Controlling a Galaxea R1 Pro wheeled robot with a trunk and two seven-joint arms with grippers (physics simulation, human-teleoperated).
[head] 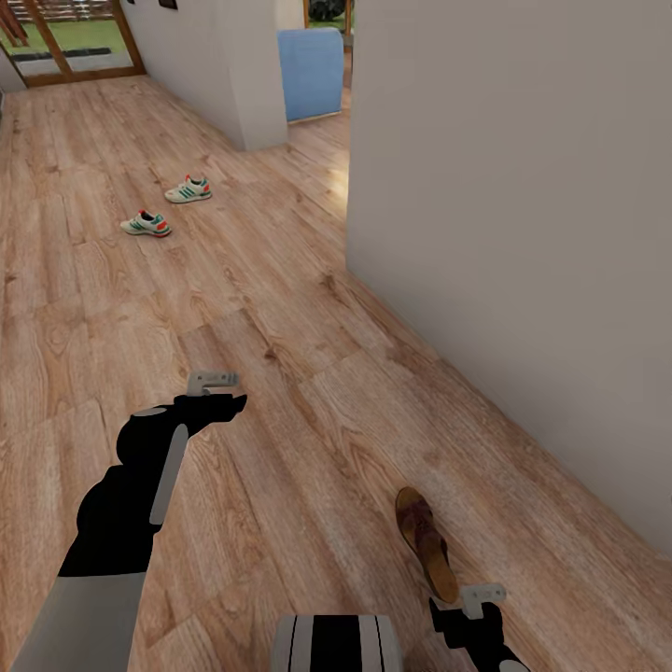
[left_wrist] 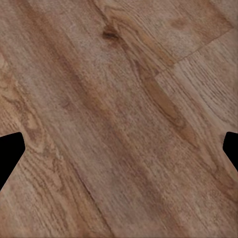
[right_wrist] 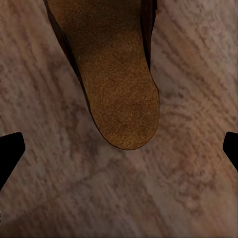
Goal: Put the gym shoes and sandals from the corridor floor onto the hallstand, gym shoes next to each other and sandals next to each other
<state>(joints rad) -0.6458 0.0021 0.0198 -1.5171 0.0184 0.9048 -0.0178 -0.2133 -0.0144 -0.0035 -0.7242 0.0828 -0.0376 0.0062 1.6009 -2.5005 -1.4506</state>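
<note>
Right wrist view crops sandal [right_wrist: 116, 74] straps.

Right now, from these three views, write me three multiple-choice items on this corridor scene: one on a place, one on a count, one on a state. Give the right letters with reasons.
1. Where does the sandal lie?
A. On the floor just ahead of the right tool
B. Beside the blue object at the far end
C. Between the two gym shoes

2. How many gym shoes show on the floor?
A. One
B. Two
C. Four

3. What state is the left tool in?
A. Shut on a sandal
B. Shut on a gym shoe
C. Open, holding nothing

Answers:
1. A: the head view shows the brown sandal on the planks right before the right tool, and the right wrist view looks onto its tan footbed.
2. B: one gym shoe and another lie apart, far down the corridor.
3. C: in the left wrist view its fingertips stand wide apart over bare planks.
</note>
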